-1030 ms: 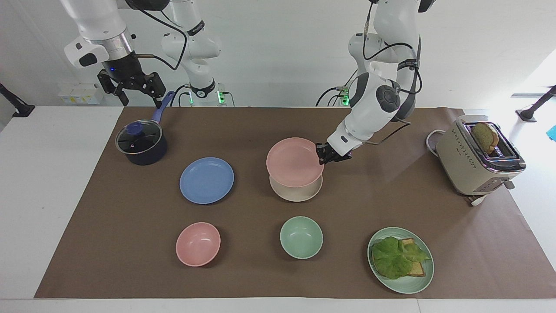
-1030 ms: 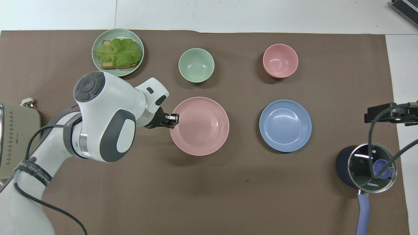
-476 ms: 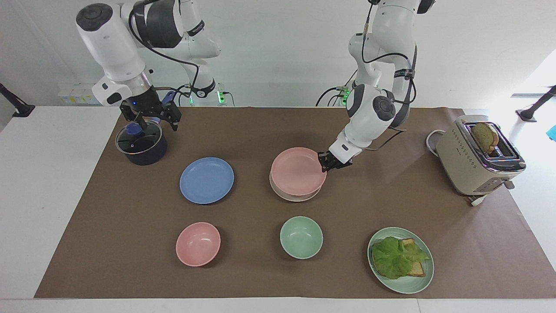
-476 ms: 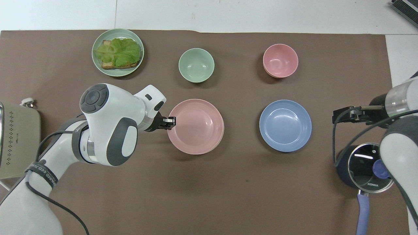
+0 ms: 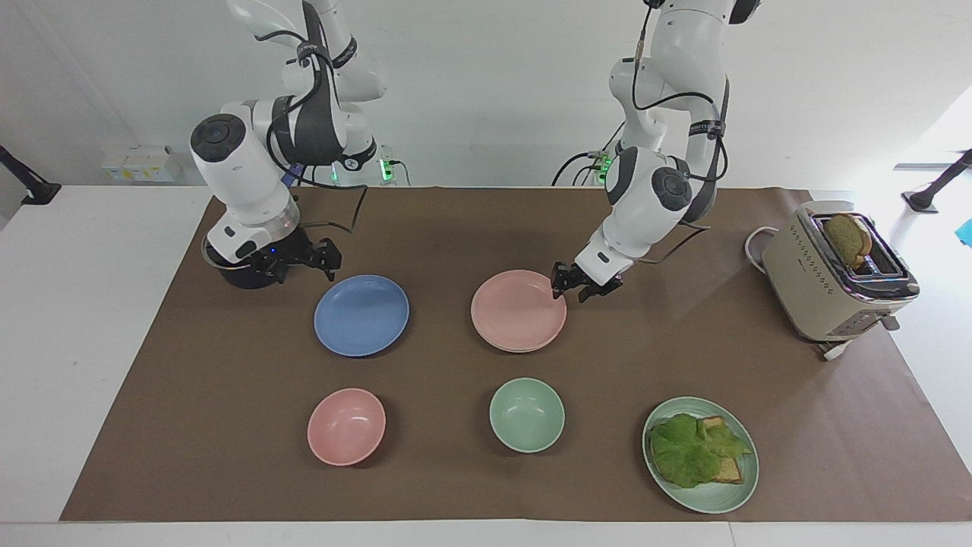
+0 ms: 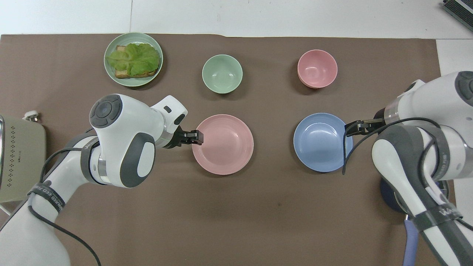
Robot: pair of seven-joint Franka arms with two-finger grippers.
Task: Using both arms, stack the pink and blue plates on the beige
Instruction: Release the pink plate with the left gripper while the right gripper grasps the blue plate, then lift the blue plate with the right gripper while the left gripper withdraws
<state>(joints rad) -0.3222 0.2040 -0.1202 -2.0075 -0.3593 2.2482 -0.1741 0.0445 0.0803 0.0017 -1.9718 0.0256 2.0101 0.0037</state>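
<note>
The pink plate (image 5: 519,310) lies on the beige plate (image 5: 531,350), of which only a thin rim shows in the facing view. Seen from overhead, the pink plate (image 6: 224,144) covers it entirely. My left gripper (image 5: 573,289) (image 6: 197,136) is open at the pink plate's rim, on the side toward the left arm's end of the table, and holds nothing. The blue plate (image 5: 361,314) (image 6: 322,142) sits flat on the mat beside the stack. My right gripper (image 5: 307,262) (image 6: 354,126) is coming down open, still well above the table, toward the blue plate's rim, on the pot's side.
A dark blue lidded pot (image 5: 243,275) stands under the right arm's wrist. Farther from the robots are a pink bowl (image 5: 346,426), a green bowl (image 5: 526,415) and a green plate with toast and lettuce (image 5: 700,454). A toaster (image 5: 835,273) stands at the left arm's end.
The left gripper lowered the pink plate onto the beige one and opened. The right arm came down from above the pot toward the blue plate's rim.
</note>
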